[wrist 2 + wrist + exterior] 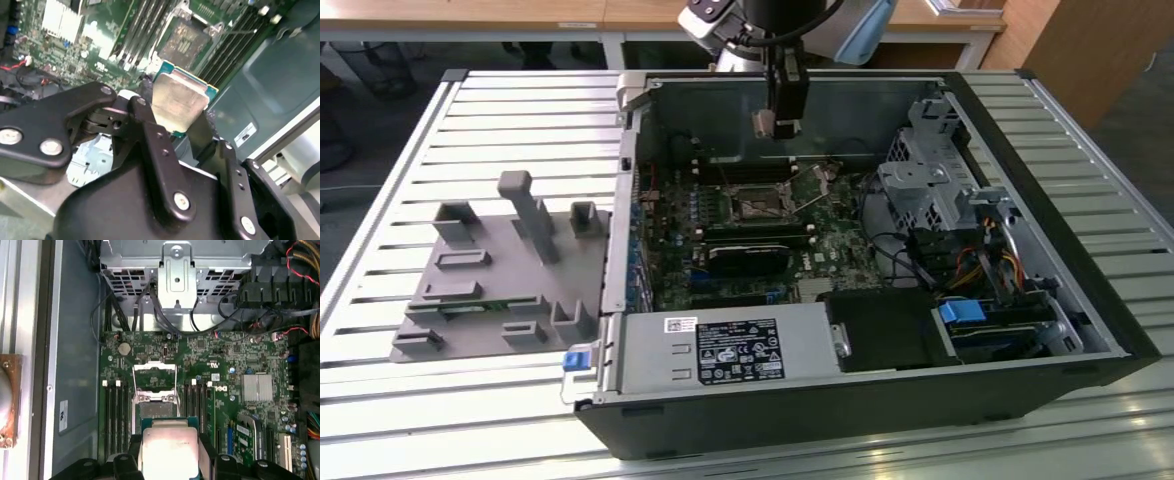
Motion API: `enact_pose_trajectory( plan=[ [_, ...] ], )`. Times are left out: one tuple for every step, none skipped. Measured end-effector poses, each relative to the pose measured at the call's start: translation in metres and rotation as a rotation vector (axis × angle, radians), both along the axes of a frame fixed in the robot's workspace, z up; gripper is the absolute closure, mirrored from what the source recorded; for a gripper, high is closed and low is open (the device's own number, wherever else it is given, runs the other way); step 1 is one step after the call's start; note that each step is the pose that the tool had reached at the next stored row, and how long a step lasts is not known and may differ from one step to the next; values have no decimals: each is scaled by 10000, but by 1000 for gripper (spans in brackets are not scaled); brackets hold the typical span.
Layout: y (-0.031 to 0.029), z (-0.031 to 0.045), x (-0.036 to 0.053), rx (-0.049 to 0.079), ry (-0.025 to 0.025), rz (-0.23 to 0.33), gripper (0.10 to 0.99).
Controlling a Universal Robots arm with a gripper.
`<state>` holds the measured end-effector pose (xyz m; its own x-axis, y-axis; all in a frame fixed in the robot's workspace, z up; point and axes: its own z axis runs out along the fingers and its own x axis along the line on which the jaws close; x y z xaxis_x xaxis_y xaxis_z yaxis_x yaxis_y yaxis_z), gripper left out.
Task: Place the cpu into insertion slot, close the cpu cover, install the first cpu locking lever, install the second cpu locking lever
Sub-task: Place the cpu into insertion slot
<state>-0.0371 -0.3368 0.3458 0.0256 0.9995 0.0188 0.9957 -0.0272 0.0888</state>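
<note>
1. A white-and-black printed sticker [738,352] is sitting on the grey metal power supply box [654,350] of the open black computer case [854,410], which is lying on the slatted metal tabletop [454,120].
2. The black two-fingered hand [174,120] is pinching the small square cpu with its silvery metal top [181,100] by two opposite edges.
3. The cpu is hanging above the green motherboard [240,360] (clear of it), near the square dark-centred insertion slot [157,410], whose thin silvery cpu cover [155,367] is standing open.

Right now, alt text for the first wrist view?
The claw grips the cpu, silvery top facing the camera, above the green motherboard. Just beyond the chip the insertion slot lies uncovered, its cpu cover swung open, with memory slots on both sides.
</note>
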Motion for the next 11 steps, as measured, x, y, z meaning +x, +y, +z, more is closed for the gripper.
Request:
enact_pose_trajectory(
  plan=[
    [0,-1,-28,0,0,1,557],
    [3,-2,-55,-1,1,1,557],
    [13,-4,-69,-1,-1,-1,557],
    [20,-7,-73,-2,0,0,557],
    [30,-18,-73,-1,9,0,557],
    [43,-33,-73,-6,34,0,557],
    [54,-50,-72,-15,46,-5,557],
    [63,-68,-71,-24,54,-10,557],
    [73,-86,-71,-33,64,-12,557],
    [82,-105,-71,-40,75,-14,557],
    [89,-122,-71,-48,85,-15,557]
  ],
)
